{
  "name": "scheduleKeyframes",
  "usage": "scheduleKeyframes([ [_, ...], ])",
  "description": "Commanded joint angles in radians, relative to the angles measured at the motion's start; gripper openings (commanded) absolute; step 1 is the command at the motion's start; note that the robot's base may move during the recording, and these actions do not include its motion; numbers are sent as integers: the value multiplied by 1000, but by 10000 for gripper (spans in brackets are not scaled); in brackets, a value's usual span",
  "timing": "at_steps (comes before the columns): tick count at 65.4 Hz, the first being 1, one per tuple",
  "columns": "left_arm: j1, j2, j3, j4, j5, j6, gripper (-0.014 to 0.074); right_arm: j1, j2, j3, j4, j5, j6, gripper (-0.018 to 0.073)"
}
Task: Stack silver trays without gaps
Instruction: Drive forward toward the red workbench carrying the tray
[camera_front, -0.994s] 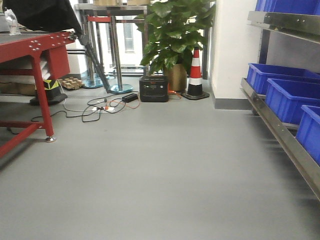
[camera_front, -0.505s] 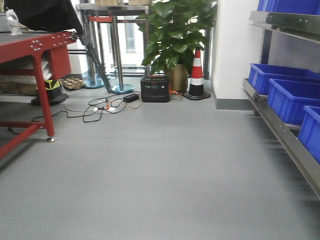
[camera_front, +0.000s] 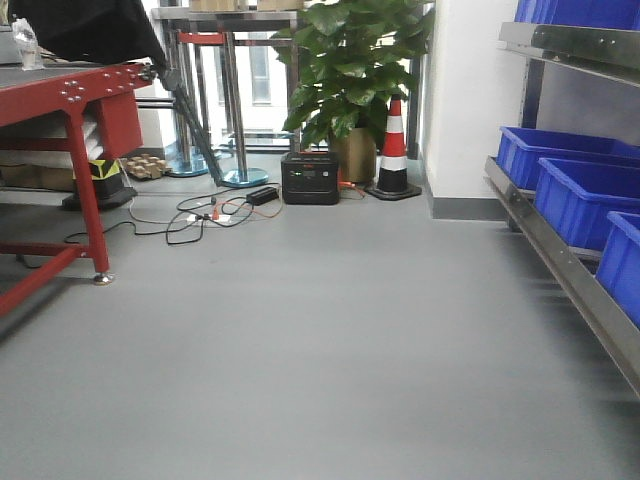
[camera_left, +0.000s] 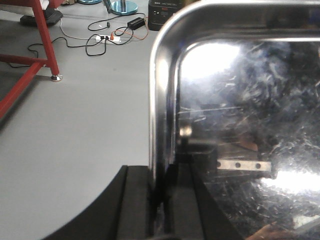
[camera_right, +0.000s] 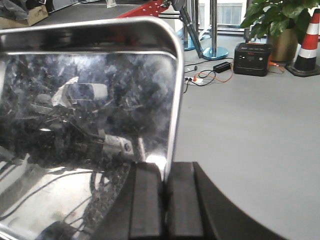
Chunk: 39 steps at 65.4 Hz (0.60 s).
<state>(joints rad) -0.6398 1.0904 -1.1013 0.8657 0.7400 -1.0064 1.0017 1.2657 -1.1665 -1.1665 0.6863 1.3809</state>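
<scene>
The whole front view has slid a hair sideways since a second ago and has not budged over the last half second, so I judge the base has about settled. That leaves me facing the broad grey floor (camera_front: 330, 360), with no second tray and no stacking spot in sight. The stacking itself, I reckon, is not yet begun.

At three o'clock the slanted steel shelf rack (camera_front: 560, 265) carries deep blue plastic bins (camera_front: 585, 195); from this low angle I make out nothing inside them. At nine o'clock stands the red steel-framed table (camera_front: 60, 100), and at twelve the leafy green potted plant (camera_front: 350, 70).

The shallow shiny stainless-steel tray (camera_left: 162, 75) hangs above the floor between my arms (one tray, I judge, though others could be nested under it). Its well shows only reflections. The left gripper (camera_left: 159, 200) is pinched tight on the rolled rim at the tray's nine o'clock edge. The right gripper (camera_right: 165, 195) clamps the three o'clock edge the same way.

Smallest, near twelve: a red-and-white striped traffic cone (camera_front: 393, 140) and a black power box (camera_front: 310, 177).
</scene>
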Motion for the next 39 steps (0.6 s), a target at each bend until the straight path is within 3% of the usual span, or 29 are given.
scheduleKeyframes([
  [1,-22,2,-8,-23,-136,2,-16,17,7,-7,-34,-99,-11,-75],
  [20,-22,2,-8,-23,-136,2,-16,17,7,-7,-36,-25,-11,-75],
  [39,-22,2,-8,-23,-136,2,-16,17,7,-7,-96,4,-11,-75],
])
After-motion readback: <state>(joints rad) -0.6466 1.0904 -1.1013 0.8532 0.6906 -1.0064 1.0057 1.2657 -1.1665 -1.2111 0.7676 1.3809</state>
